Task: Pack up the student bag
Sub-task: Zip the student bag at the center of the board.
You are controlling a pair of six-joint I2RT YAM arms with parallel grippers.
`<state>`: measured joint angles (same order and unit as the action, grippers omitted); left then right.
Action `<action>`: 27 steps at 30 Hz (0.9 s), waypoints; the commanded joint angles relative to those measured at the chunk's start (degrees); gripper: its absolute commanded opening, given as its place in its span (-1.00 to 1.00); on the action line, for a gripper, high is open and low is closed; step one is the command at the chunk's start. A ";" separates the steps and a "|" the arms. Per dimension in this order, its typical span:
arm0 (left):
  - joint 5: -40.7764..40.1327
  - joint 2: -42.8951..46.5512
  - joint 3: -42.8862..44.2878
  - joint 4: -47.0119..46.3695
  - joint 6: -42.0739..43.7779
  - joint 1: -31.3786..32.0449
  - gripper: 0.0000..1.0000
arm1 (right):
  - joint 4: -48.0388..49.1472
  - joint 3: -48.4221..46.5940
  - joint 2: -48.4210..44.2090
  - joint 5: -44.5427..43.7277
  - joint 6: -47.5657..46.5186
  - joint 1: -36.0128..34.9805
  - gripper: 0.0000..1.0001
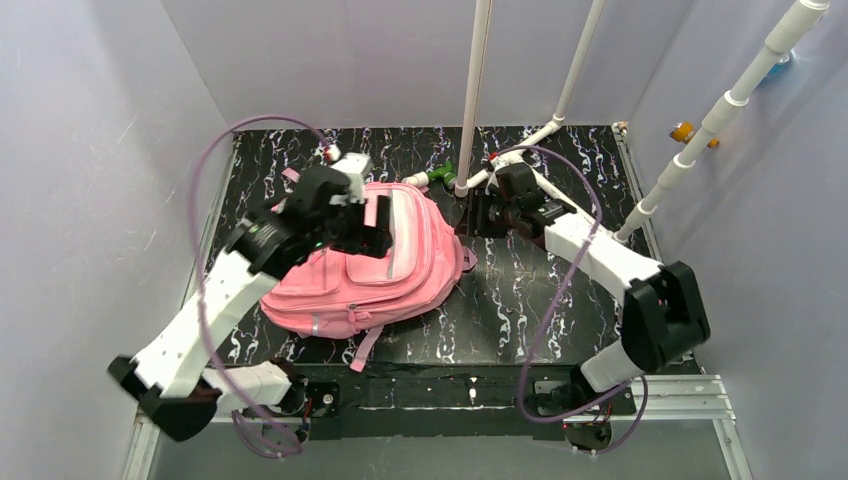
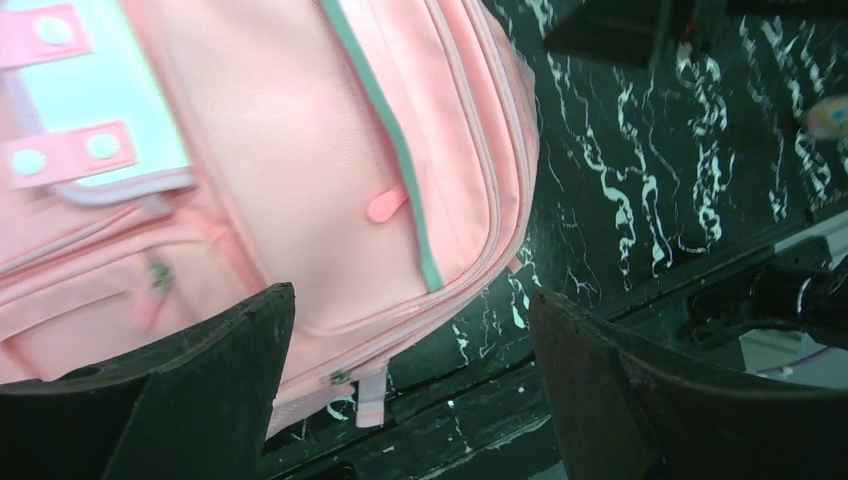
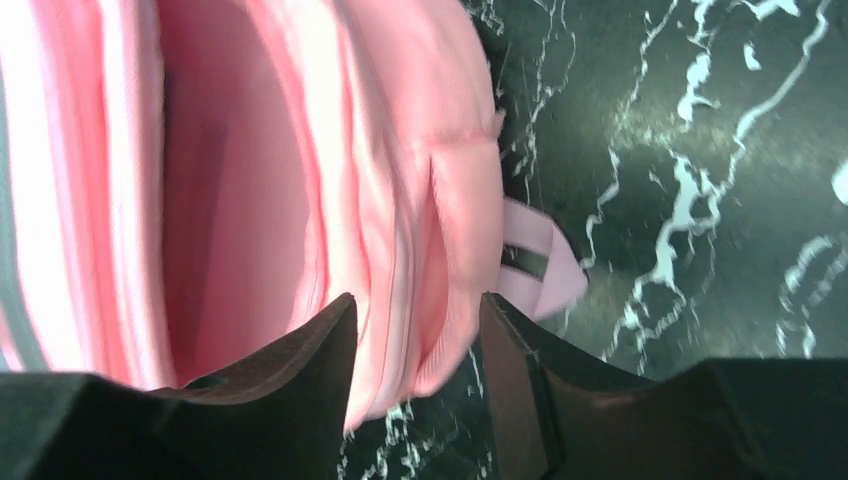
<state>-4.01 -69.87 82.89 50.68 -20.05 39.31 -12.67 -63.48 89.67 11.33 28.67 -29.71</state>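
The student bag (image 1: 400, 275), a soft pink backpack, lies flat on the black marbled table (image 1: 560, 300). My left gripper (image 1: 365, 225) hovers over its upper left part. In the left wrist view it (image 2: 410, 295) stands wide open above the bag's (image 2: 300, 150) zipped edge, holding nothing. My right gripper (image 1: 472, 215) is at the bag's right edge. In the right wrist view it (image 3: 418, 300) is partly open and straddles the rim of the bag (image 3: 230, 180), with folds of pink fabric between its fingers. The compartment beside that rim gapes, showing pink lining.
White poles (image 1: 470, 100) rise from the table's back middle, with a small green object (image 1: 440, 178) at their foot. A small red-and-white cable fitting sits on my left gripper. A pink strap (image 3: 535, 265) sticks out onto the table. Grey walls enclose the table.
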 commanded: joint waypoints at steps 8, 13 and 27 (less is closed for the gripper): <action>-13.21 20.37 -1.43 1.40 1.24 -0.51 0.76 | 3.67 8.36 -21.42 -18.99 9.13 -27.27 0.23; -12.93 23.08 0.23 2.72 2.09 -0.51 0.83 | 15.89 9.59 -16.89 -27.98 20.55 -42.20 0.24; 0.83 24.19 2.18 4.44 2.31 -0.53 0.88 | 23.17 0.79 5.21 -48.58 30.29 -55.25 0.14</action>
<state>-7.94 -46.39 83.74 54.39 -18.44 39.09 5.74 -58.39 92.49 -29.91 54.50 -83.85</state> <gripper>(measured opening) 0.938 0.586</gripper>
